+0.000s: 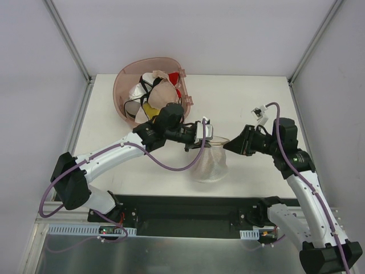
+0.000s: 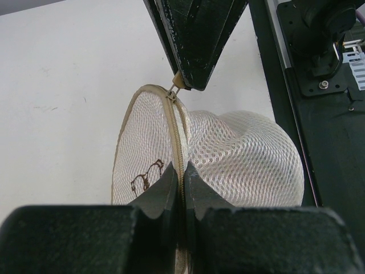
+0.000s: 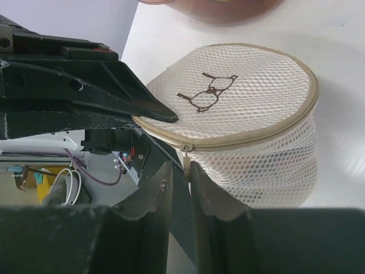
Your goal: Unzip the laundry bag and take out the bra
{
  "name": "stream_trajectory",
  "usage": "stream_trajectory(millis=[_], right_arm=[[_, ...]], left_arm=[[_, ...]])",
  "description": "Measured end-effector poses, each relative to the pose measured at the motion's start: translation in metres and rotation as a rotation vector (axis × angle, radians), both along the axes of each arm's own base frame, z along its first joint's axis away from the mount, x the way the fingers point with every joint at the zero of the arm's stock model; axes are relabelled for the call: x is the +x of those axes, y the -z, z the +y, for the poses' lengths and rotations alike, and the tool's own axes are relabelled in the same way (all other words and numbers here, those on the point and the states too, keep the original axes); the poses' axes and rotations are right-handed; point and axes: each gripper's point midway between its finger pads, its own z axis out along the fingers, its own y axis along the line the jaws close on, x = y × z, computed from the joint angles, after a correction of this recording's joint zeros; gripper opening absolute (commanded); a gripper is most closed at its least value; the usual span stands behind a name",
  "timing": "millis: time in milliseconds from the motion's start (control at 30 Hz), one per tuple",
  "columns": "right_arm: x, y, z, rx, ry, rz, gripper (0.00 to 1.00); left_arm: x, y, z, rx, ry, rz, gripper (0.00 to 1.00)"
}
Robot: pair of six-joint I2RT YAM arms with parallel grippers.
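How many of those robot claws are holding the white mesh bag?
1. The left gripper pinches the zipped rim of the laundry bag; the right gripper is closing on its zip pull. No others in view.

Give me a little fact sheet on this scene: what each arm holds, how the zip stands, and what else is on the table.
bag: small rounded white mesh laundry bag, held above the white table, between both grippers
left gripper: shut on the bag's beige rim
right gripper: closing on the zip pull
zip: looks closed along the rim that shows
bra: cannot be made out through the mesh
behind: translucent pink plastic tub holding mixed garments
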Motion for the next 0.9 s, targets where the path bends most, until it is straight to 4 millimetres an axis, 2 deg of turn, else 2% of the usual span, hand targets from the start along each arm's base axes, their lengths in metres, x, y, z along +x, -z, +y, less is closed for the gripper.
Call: stream_trajectory(millis=[267,333,733,900], right_arm=[[0.000,0.002,0.002,-0.003,-0.007,0.011,0.18],[0.001,0.004,0.002,-0.006,-0.005,0.015,0.02],[0.013,0.013,-0.009,-0.046,0.083,0.011,0.01],[0.027,0.039,-0.035,0.011,0.203,0.085,0.01]], left_arm=[[0.000,0.001,0.000,0.003,-0.001,0.006,0.00],[0.000,0.001,0.000,0.003,-0.001,0.007,0.00],[0.000,0.001,0.000,0.001,-0.002,0.005,0.00],[-0.004,-0.012,0.006,-0.026,0.005,-0.012,0.00]])
